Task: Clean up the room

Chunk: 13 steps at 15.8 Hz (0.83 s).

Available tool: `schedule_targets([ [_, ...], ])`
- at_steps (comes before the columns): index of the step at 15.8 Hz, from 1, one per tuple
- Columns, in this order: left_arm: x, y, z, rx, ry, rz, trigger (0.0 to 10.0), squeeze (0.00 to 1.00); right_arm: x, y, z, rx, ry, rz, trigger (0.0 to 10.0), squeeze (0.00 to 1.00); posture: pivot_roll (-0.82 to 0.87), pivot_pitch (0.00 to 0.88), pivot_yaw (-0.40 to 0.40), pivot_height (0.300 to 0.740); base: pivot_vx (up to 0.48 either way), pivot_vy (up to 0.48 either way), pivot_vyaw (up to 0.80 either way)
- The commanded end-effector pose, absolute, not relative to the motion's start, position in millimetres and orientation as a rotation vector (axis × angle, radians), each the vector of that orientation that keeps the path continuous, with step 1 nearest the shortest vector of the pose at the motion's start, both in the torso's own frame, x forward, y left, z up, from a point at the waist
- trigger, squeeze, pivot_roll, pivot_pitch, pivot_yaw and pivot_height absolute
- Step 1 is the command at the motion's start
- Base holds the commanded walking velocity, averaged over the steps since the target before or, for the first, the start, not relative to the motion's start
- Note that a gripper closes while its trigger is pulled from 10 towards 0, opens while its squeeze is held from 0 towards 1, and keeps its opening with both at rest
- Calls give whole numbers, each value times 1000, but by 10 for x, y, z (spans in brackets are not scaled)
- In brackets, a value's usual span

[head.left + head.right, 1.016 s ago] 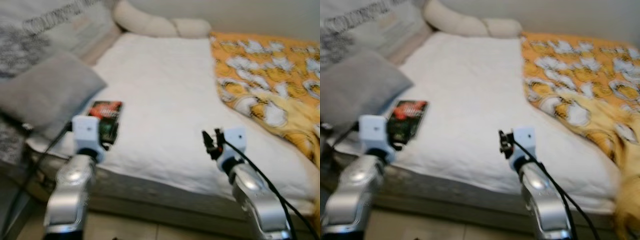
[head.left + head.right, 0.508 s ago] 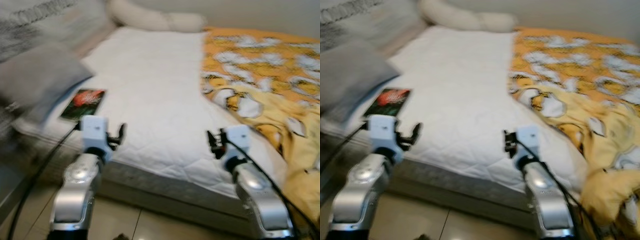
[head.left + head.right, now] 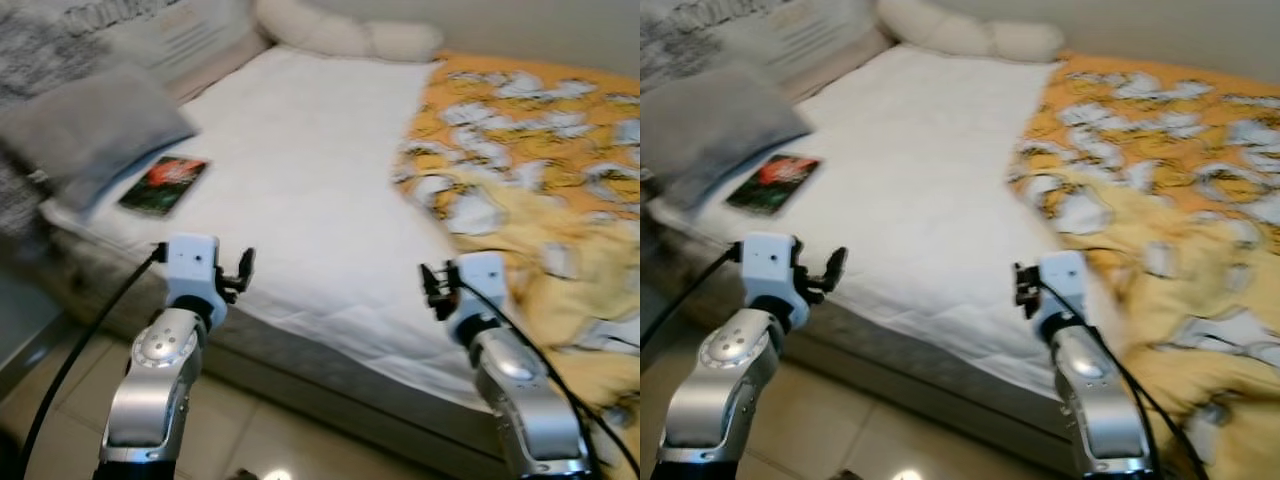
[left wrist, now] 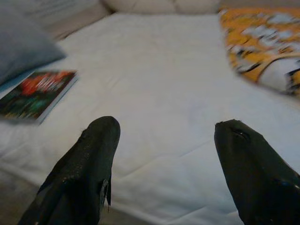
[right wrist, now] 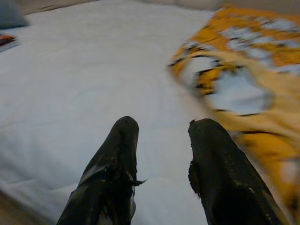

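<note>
A bed with a white quilted mattress cover (image 3: pixel 320 170) lies before me. On its left side rests a book with a red and dark cover (image 3: pixel 165 185), partly beside a grey pillow (image 3: pixel 95 130). An orange and yellow patterned blanket (image 3: pixel 530 170) is crumpled over the right side of the bed. My left gripper (image 3: pixel 240 275) hovers open at the bed's near edge with nothing held; the left wrist view has the book (image 4: pixel 35 93) ahead of its fingers (image 4: pixel 93 154). My right gripper (image 3: pixel 432 285) is open and empty near the blanket's edge (image 5: pixel 225 75).
Cream pillows (image 3: pixel 345 35) line the head of the bed against the wall. A patterned grey cover (image 3: pixel 60 40) lies left of the grey pillow. Beige tiled floor (image 3: pixel 250 440) runs along the near side of the bed frame. Black cables trail from both arms.
The whole view has shifted and stays blurred, so the camera moved. My left gripper's fingers now show against the white mattress cover, no longer in front of the book. Nothing was picked up.
</note>
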State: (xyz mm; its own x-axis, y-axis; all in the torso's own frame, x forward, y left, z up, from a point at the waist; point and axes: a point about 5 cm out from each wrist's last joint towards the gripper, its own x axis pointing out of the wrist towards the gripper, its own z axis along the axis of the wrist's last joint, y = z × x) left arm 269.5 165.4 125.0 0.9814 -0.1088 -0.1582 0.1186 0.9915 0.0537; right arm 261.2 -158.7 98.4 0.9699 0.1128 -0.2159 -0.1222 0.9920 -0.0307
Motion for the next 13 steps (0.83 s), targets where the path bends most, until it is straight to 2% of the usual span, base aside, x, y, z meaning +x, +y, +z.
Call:
schedule_targets([
  [1,2677,1731,1242,79,166,-89,10000,0,2613,-1524,996,-35,210,133,10000,0,-15,0,18,740,0,-420,0],
  [9,2657,1746,1234,86,170,-91,10000,0,2575,-1502,970,-36,228,158,10000,0,-17,0,21,740,0,-421,0],
  [13,2636,1755,1226,87,173,-87,10000,0,2558,-1446,952,-44,237,205,10000,0,-12,0,18,740,0,-422,709],
])
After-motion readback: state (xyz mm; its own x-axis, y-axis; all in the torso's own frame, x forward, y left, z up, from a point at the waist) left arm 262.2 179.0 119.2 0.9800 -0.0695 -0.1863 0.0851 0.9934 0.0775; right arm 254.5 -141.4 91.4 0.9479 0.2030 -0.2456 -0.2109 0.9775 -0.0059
